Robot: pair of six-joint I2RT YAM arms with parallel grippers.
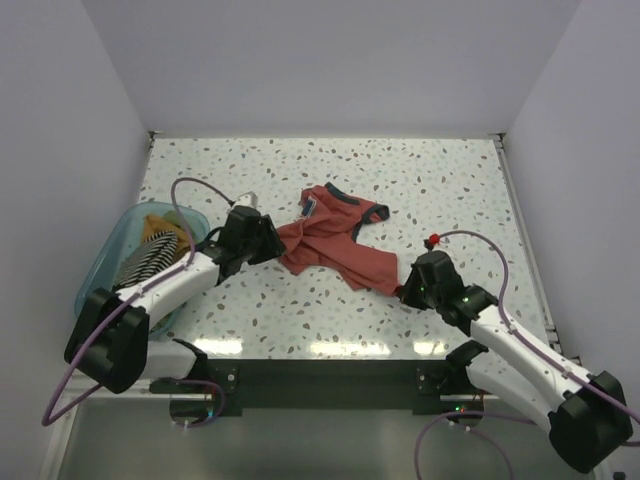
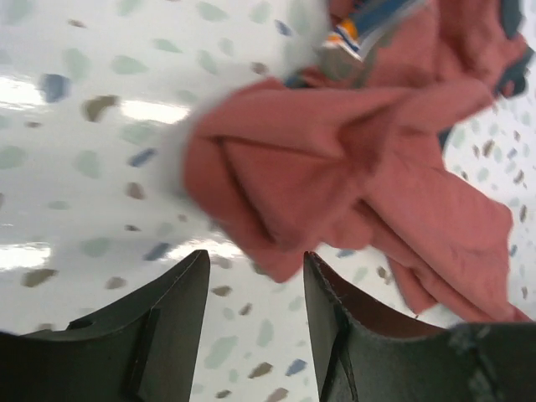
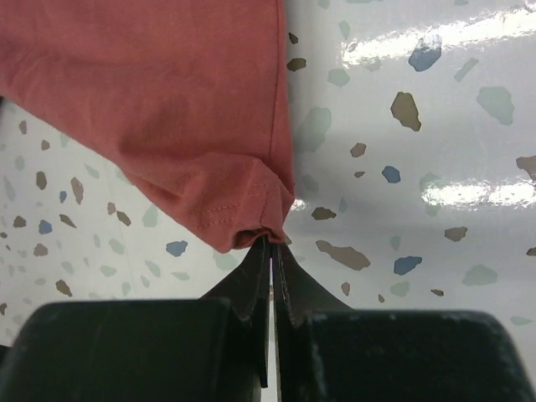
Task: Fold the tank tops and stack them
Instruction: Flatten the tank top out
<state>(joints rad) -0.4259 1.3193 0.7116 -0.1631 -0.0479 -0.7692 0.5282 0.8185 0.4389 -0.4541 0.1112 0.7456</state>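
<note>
At the near edge of the speckled table (image 1: 450,190), two black-and-white robot arms reach forward from their bases. The right arm stretches low and diagonally toward the middle, its wrist tipped down so the right hand (image 3: 270,243) meets the table. Its fingers are clenched tight on the nearest hem corner of the rust-red tank top (image 1: 335,245), the cloth bunching right at the fingertips. This grasp looks meant to anchor or draw out that corner so the garment can be spread flat before folding.

Slightly farther back, the left arm bends in from the left side, its left hand (image 2: 255,268) hovering just beside the top's crumpled left edge. Those fingers are spread apart and grip nothing. It seems poised to take a fold on that side, as partner to the right hand.

The rust-red tank top lies rumpled in the middle of the table, between the two hands, with dark navy trim at its far end and a scrap of blue-white graphic showing. It is not yet flattened or folded.

At the left edge, beside the left arm, a translucent teal bin (image 1: 105,262) holds a black-and-white striped tank top (image 1: 150,262) and, behind it, a mustard-orange one (image 1: 158,225). No stack has been started.
</note>
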